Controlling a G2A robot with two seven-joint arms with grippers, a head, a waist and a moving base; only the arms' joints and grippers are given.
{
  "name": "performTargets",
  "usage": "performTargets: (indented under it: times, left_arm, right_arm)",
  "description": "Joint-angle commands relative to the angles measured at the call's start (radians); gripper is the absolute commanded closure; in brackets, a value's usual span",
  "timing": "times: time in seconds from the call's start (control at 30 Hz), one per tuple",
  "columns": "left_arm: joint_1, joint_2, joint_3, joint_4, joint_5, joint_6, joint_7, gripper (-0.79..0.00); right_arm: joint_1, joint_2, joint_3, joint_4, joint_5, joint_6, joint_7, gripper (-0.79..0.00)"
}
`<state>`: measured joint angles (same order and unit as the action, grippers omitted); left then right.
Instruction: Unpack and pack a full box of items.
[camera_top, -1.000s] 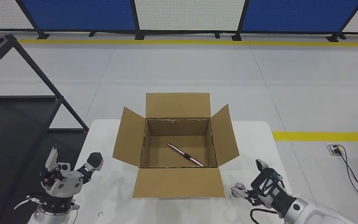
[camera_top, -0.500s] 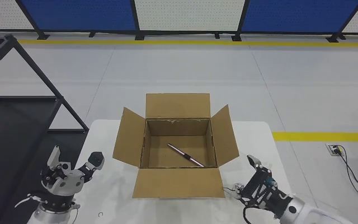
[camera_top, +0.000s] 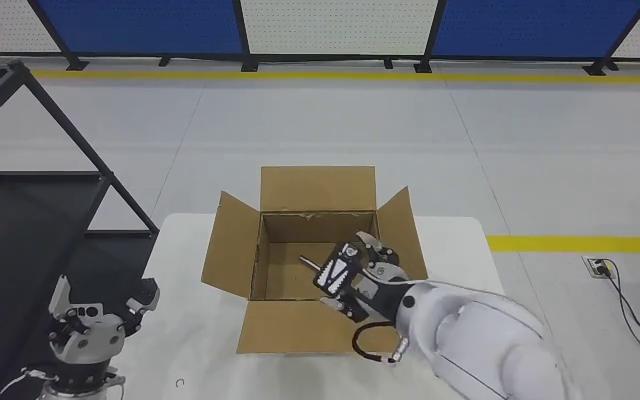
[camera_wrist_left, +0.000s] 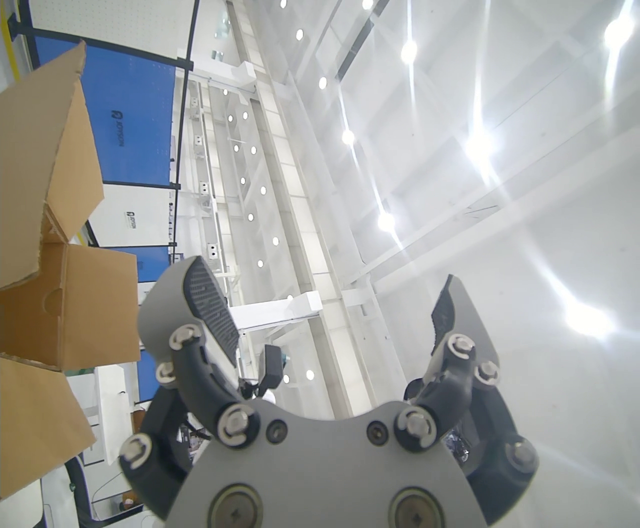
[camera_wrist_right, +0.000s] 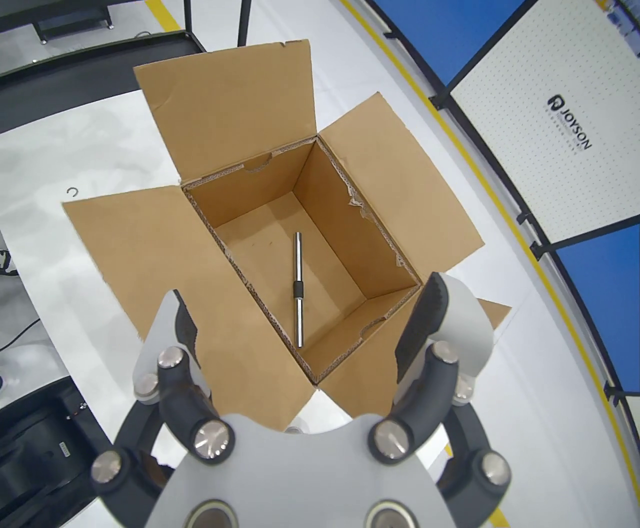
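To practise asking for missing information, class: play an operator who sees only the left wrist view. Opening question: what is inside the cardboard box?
Observer: One metal rod lies flat on the floor of the box.
Operator: Where is the right end effector?
Observer: Above the box, open and empty.
Operator: Anything on the table beside it?
Observer: A small dark ring, apart from the box.

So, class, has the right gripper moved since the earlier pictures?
Yes. The right gripper swung from the near right corner of the table to above the cardboard box.
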<state>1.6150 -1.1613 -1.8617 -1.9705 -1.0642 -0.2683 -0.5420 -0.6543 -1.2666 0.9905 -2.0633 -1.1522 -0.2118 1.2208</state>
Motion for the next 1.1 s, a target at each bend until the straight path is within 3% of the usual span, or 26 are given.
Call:
performTargets:
  times: [0.0,0.17,0.67,0.77,0.9,1.07]
  left_arm:
    - [0.017,-0.003,-0.008,0.002,-0.018,-0.015,-0.009,-0.785]
    - [0.054,-0.009,-0.02,0.004,-0.032,-0.035,-0.036,-0.785]
    - [0.056,-0.009,-0.02,0.003,-0.029,-0.034,-0.037,-0.785]
    - [0.038,-0.009,-0.013,-0.023,-0.044,0.006,-0.016,-0.785]
    - [0.002,-0.008,0.001,-0.046,0.015,0.047,0.022,-0.785]
    - [-0.028,-0.01,0.017,-0.043,0.088,0.058,0.086,-0.785]
  right_arm:
    - [0.086,-0.018,-0.05,0.084,0.025,0.078,0.009,-0.785]
    - [0.211,-0.063,-0.137,0.29,0.094,0.22,0.002,-0.785]
    - [0.216,-0.066,-0.142,0.299,0.104,0.215,0.001,-0.785]
    - [0.204,-0.069,-0.144,0.331,0.111,0.236,-0.026,-0.785]
    - [0.285,-0.103,-0.205,0.438,0.173,0.233,-0.061,-0.785]
    - [0.442,-0.174,-0.332,0.68,0.245,0.262,-0.036,-0.785]
